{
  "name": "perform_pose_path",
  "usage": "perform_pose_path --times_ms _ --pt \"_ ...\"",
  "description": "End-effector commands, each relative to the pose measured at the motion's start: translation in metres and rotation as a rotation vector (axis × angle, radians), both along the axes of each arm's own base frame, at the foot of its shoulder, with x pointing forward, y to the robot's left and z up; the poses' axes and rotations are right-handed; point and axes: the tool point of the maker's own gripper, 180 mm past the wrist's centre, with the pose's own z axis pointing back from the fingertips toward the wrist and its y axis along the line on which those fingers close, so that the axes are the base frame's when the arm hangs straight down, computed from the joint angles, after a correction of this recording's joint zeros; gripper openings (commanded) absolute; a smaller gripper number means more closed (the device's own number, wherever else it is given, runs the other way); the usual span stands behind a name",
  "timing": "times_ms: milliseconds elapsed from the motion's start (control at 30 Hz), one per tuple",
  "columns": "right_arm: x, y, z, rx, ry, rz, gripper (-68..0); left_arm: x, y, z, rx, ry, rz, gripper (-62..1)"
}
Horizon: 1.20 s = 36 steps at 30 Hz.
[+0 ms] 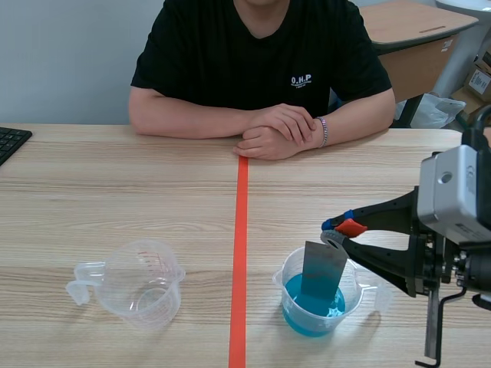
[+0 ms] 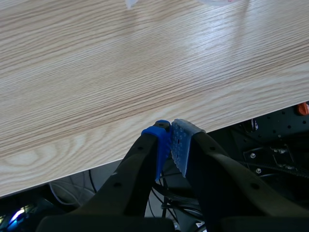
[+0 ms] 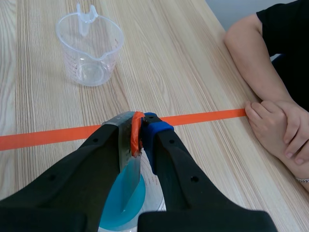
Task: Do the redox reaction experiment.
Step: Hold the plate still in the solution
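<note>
Two clear measuring cups are counted on the desk (image 1: 115, 199): one empty cup (image 1: 142, 282) and one cup of blue liquid (image 1: 316, 305). One grey metal strip (image 1: 322, 270) and one keyboard (image 1: 9, 142) are seen.

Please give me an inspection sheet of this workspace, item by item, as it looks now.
Surface: wooden table, orange tape line across it.
Job's things: metal strip stands in cup of blue liquid; empty cup on the tape's other side.
Clutter: keyboard at the table's edge.
Grippers: right gripper shut on the metal strip; left gripper shut on nothing, at the table's near edge.
Cables: wires under the table.
Surroundings: person across, hands on table; another desk behind.
</note>
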Motion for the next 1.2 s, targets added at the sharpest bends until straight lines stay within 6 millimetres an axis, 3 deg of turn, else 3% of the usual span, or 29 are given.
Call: perform_pose_path --times_ms 0,1167 --pt "0.003 -0.002 0.0056 0.002 -0.017 0.009 -65.8 0.0053 -0.0025 0.005 -0.008 -0.027 -0.008 -56.5" --pt "0.0028 -0.0021 0.0055 0.001 -0.016 0.009 -65.8 0.0065 -0.0031 0.0064 -0.011 -0.037 -0.009 -56.5"
